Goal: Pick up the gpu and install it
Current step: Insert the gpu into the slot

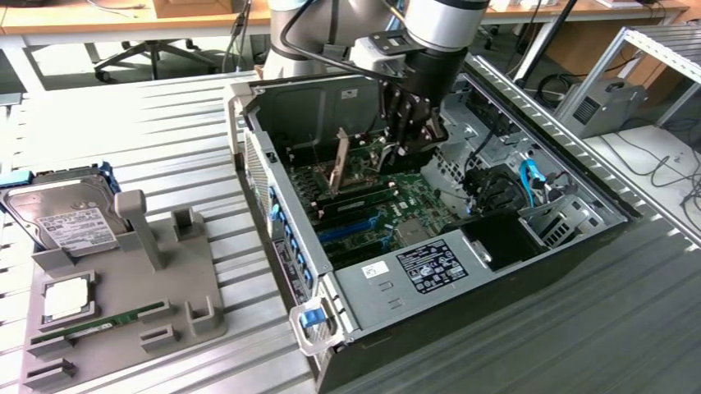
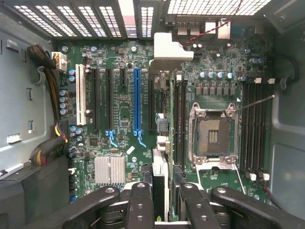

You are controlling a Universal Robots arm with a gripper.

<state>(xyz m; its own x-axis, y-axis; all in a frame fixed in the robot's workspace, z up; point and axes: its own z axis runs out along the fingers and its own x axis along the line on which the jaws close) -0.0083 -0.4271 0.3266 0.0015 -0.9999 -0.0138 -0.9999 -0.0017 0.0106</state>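
Slatted bench (image 1: 131, 131): open computer case (image 1: 613, 217) at frame centre; hand (image 1: 408, 146) gripping upright gpu (image 1: 341, 160) inside.

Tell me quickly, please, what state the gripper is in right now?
Gripper: shut on the gpu, holding it upright inside the open computer case.

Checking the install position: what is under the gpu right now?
The gpu, gripped by the tool, stands on edge over the motherboard beside the blue slot. Its lower edge and the slot beneath are covered.
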